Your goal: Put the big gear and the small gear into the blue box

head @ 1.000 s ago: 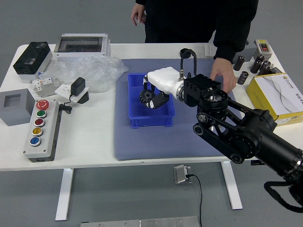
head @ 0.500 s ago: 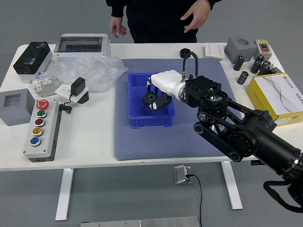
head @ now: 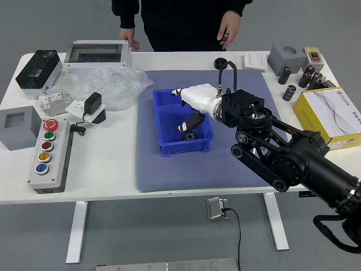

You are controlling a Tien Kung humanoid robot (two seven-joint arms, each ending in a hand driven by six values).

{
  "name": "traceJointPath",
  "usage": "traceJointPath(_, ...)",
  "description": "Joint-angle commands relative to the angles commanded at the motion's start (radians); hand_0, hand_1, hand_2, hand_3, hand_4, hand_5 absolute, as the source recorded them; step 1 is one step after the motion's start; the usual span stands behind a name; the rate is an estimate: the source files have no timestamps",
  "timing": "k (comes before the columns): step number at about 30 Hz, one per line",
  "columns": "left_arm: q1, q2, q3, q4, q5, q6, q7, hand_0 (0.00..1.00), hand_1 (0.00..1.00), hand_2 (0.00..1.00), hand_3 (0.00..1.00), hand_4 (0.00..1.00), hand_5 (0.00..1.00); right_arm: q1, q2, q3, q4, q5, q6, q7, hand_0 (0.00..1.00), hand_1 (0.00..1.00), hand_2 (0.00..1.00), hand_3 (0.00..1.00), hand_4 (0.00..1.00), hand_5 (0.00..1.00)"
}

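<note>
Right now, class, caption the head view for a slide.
The robot's open right hand above the blue box, a black gear inside, as a person stands across the white table.

right hand [head: 204, 100]: white and black | box [head: 163, 127] beneath fingers [head: 193, 120]: blue | gear [head: 189, 136] below fingers: dark | carton [head: 317, 114] right of fingers: yellow, white | mat [head: 163, 176] under box: grey-blue

Head view only, up high on the robot's own side, looking forward and down across the white table [head: 113, 164], whole tabletop nearly in frame, near edge low, person's hands [head: 229, 27] at top
</note>
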Motion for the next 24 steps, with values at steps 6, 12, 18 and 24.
traceJointPath(6, 0.000, 0.000, -0.010, 0.000, 0.006, 0.000, 0.001, 0.829, 0.839, 0.840, 0.836, 0.497, 0.054, 0.002, -0.031, 0.036, 0.029, -0.005, -0.003, -0.005, 0.577, 0.565, 0.739, 0.902, 0.938, 0.418)
traceJointPath(12, -0.002, 0.001, -0.020, 0.000, 0.008, 0.001, 0.000, 0.829, 0.839, 0.840, 0.837, 0.512, 0.079, -0.010, -0.127, 0.082, 0.059, -0.010, -0.002, -0.001, 0.569, 0.558, 0.702, 0.833, 0.921, 0.415)
traceJointPath(18, -0.006, 0.000, -0.026, 0.000, 0.010, 0.002, -0.001, 0.829, 0.838, 0.840, 0.837, 0.512, 0.081, -0.030, -0.208, 0.106, 0.010, -0.017, -0.022, 0.033, 0.567, 0.553, 0.671, 0.768, 0.871, 0.364)
traceJointPath(24, -0.010, -0.001, -0.028, 0.000, 0.012, 0.002, -0.001, 0.829, 0.838, 0.840, 0.838, 0.512, 0.083, -0.026, -0.235, 0.098, -0.097, -0.003, -0.052, 0.092, 0.569, 0.553, 0.660, 0.702, 0.804, 0.293)
